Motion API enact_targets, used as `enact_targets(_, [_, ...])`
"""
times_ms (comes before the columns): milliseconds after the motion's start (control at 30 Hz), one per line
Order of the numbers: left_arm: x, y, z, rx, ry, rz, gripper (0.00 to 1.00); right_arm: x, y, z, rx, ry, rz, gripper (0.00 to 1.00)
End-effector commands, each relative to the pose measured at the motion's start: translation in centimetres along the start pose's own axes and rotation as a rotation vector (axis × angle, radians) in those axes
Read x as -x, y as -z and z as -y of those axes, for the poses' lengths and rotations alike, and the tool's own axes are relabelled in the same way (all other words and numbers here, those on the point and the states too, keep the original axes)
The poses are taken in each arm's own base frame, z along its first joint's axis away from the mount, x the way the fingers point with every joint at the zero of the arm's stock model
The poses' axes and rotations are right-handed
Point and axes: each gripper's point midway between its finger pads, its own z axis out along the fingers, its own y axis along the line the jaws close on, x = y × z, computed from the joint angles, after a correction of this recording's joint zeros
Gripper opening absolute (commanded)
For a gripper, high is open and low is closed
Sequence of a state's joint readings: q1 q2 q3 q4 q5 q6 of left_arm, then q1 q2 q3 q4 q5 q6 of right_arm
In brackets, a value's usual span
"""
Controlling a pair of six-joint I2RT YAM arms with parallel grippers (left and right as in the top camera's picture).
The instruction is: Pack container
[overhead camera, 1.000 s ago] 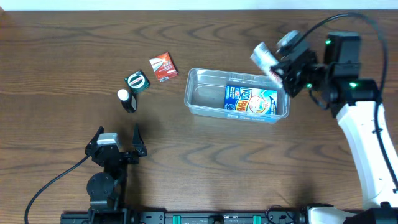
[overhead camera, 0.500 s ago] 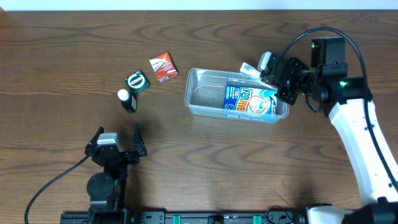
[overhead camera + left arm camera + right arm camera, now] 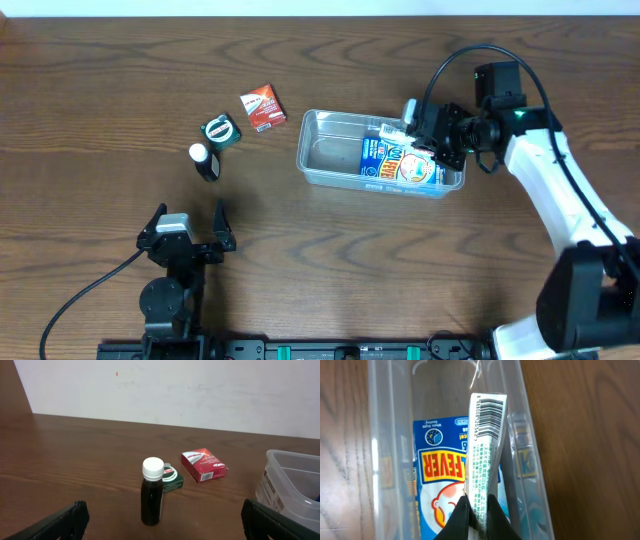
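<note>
Brown wooden table, white wall behind. One container sits right of centre, with one blue packet lying flat inside it. Right gripper is pinched tight on one white barcoded packet, held on edge over the container's right end, above the blue one. Off to the left, apart from the container: one red box, one green packet, one dark white-capped bottle, upright. Left gripper has its fingers spread wide, holding nothing
</note>
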State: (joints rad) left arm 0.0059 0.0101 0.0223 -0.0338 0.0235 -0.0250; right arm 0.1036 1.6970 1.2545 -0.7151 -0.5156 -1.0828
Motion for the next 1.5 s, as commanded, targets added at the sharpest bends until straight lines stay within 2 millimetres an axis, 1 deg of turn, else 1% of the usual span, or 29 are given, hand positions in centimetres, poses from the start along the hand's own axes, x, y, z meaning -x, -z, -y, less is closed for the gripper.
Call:
enact_targets(0, [-1.6,-0.1,-0.4,0.019,-0.011,-0.048,0.98,-0.6,-1.7,-0.4,0.041,0.002,-0.003,0.01])
enact_targets(267, [-1.6,-0.1,-0.4,0.019,-0.011,-0.048,0.98,-2.0,-4.4,0.2,0.059,-0.011,-0.014,0.01])
enact_targets(400, [-1.6,-0.1,-0.4,0.019,-0.011,-0.048,0.98,-2.7,-5.2,0.6,0.053,-0.014,-0.02,0.01])
enact_targets(533, [-1.6,-0.1,-0.4,0.019,-0.011,-0.048,0.98,-3.1,-5.4,1.3,0.036,-0.017,-0.02,0.01])
enact_targets(600, [-1.6,-0.1,-0.4,0.019,-0.011,-0.048,0.98,-3.7,-5.3,1.7,0.024,-0.025,-0.034,0.01])
enact_targets(733, [-1.6,-0.1,-0.4,0.019,-0.011,-0.048,0.98,-4.6,-4.9,2.3,0.007,-0.05,-0.046,0.01])
enact_targets(800, [-1.6,-0.1,-0.4,0.019,-0.011,-0.048,0.98,-5.0,-4.7,2.6,-0.001,-0.06,-0.047,0.03])
enact_targets(867, [-1.6,-0.1,-0.4,0.019,-0.011,-0.048,0.98,-5.4,-4.4,2.9,-0.008,-0.07,-0.049,0.1])
enact_targets(933, [-1.6,-0.1,-0.4,0.019,-0.011,-0.048,0.98,-5.7,-4.3,3.1,-0.013,-0.081,-0.05,0.13])
enact_targets(1033, [-1.6,-0.1,-0.4,0.019,-0.011,-0.048,0.98,-5.9,-4.1,3.2,-0.018,-0.106,-0.05,0.27])
enact_targets(1133, [-1.6,-0.1,-0.4,0.019,-0.011,-0.048,0.98,-5.9,-4.1,3.2,-0.018,-0.106,-0.051,0.36])
enact_targets(1200, [-1.6,-0.1,-0.4,0.019,-0.011,-0.048,0.98,-5.9,-4.1,3.2,-0.018,-0.106,-0.051,0.48])
enact_targets(1233, [-1.6,-0.1,-0.4,0.019,-0.011,-0.048,0.98,-5.9,-4.1,3.2,-0.018,-0.106,-0.051,0.52])
enact_targets(1400, [-1.6,-0.1,-0.4,0.019,-0.011,-0.048,0.98,-5.6,-4.0,3.2,-0.019,-0.103,-0.041,0.61])
enact_targets(1467, [-1.6,-0.1,-0.4,0.019,-0.011,-0.048,0.98,-5.2,-3.7,3.4,-0.028,-0.111,-0.03,0.66])
